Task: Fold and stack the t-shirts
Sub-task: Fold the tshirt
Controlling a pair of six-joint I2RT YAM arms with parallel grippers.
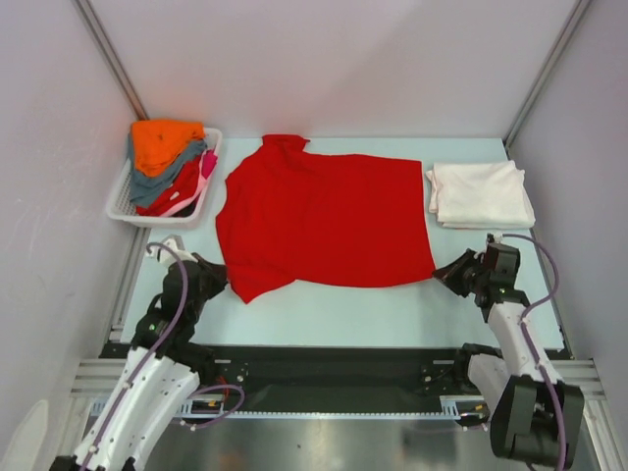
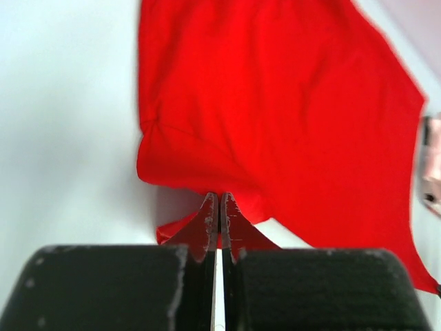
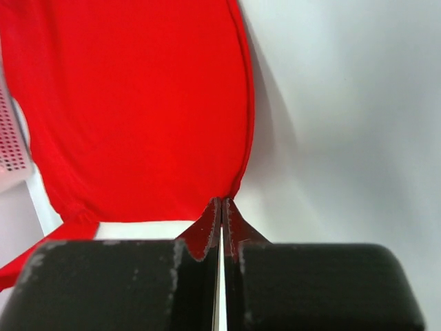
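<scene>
A plain bright red t-shirt (image 1: 324, 221) lies spread on the table, neck to the left, hem to the right. My left gripper (image 1: 222, 280) is shut on its near left sleeve edge (image 2: 219, 196). My right gripper (image 1: 442, 273) is shut on its near right hem corner (image 3: 222, 200). A folded cream-white t-shirt (image 1: 481, 193) lies at the far right. Orange (image 1: 165, 142), grey-teal (image 1: 157, 180) and red with pink trim (image 1: 182, 196) t-shirts are piled in a basket.
A white mesh basket (image 1: 123, 201) stands at the far left and shows at the left edge of the right wrist view (image 3: 10, 141). Enclosure walls close in on three sides. The table's near edge runs just in front of both grippers.
</scene>
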